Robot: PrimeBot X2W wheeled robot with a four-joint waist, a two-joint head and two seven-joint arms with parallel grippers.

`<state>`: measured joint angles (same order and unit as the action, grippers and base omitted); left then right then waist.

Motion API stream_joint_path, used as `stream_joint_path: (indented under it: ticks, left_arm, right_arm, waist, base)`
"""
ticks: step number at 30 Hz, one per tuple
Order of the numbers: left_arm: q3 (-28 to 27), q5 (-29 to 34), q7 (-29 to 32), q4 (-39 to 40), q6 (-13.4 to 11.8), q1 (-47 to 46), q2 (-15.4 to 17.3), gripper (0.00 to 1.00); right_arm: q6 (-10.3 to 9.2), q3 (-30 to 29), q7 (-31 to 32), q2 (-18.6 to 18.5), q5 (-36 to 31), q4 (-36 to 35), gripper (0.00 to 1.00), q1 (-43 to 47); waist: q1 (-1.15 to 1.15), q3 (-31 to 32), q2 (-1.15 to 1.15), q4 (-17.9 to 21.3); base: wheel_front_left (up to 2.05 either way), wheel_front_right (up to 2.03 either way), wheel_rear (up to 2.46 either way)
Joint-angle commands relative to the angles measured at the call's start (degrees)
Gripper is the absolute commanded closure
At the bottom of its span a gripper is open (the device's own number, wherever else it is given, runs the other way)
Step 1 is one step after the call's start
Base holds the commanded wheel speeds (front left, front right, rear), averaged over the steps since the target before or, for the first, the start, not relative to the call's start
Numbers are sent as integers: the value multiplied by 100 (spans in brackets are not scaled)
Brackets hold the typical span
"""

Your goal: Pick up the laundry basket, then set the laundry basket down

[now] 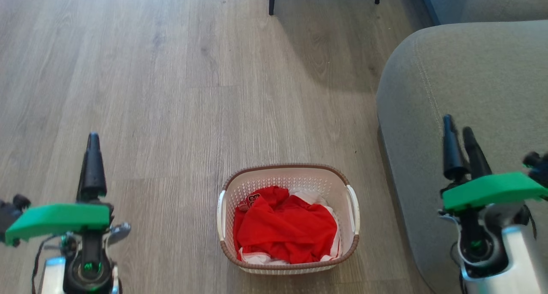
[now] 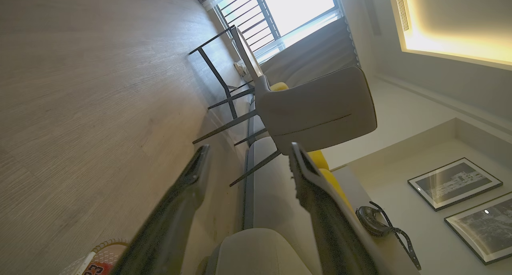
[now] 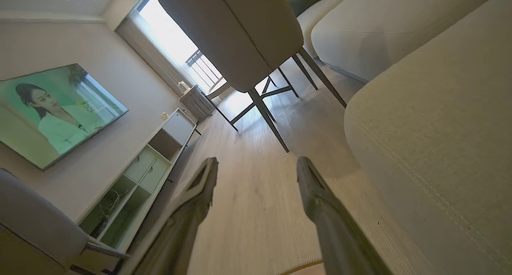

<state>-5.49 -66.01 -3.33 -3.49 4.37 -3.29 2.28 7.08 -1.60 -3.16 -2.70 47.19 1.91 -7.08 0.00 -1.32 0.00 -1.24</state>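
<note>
Wood floor (image 1: 171,93) carries the laundry basket (image 1: 287,180): stiff plastic, probably light with soft clothes (image 1: 284,227), best taken by its side handles (image 1: 353,208). Left tool (image 2: 250,149) and right tool (image 3: 258,161) hang spread, empty.

Black-fingered left pincer (image 1: 93,141) and right pincer (image 1: 457,127) wear green plates (image 1: 58,217) on silver wrists (image 1: 520,242).

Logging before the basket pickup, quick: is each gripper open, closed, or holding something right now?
Left gripper: open, holding nothing.
Right gripper: open, holding nothing.
</note>
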Motion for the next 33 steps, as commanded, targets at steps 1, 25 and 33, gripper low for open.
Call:
stream_joint_path:
  ticks: [1, 25, 33]
  left_arm:
    - [-14, 261, -83, 377, -64, -367, 46, 0]
    - [2007, 3958, -486, 665, -1518, -575, 230, 0]
    - [3080, 4796, -621, 266, -2482, -853, 769, 0]
  right_arm:
    - [20, 219, -104, -194, -303, -332, 0, -378]
    - [28, 791, -506, -278, -2423, -436, 0, -355]
    - [30, 942, -640, -252, -2891, -36, 0, -323]
  waist:
    - [0, -12, 0, -10]
    - [0, -6, 0, 10]
    - [0, 45, 0, 11]
  base:
    - [0, 0, 0]
    - [0, 0, 0]
    - [0, 0, 0]
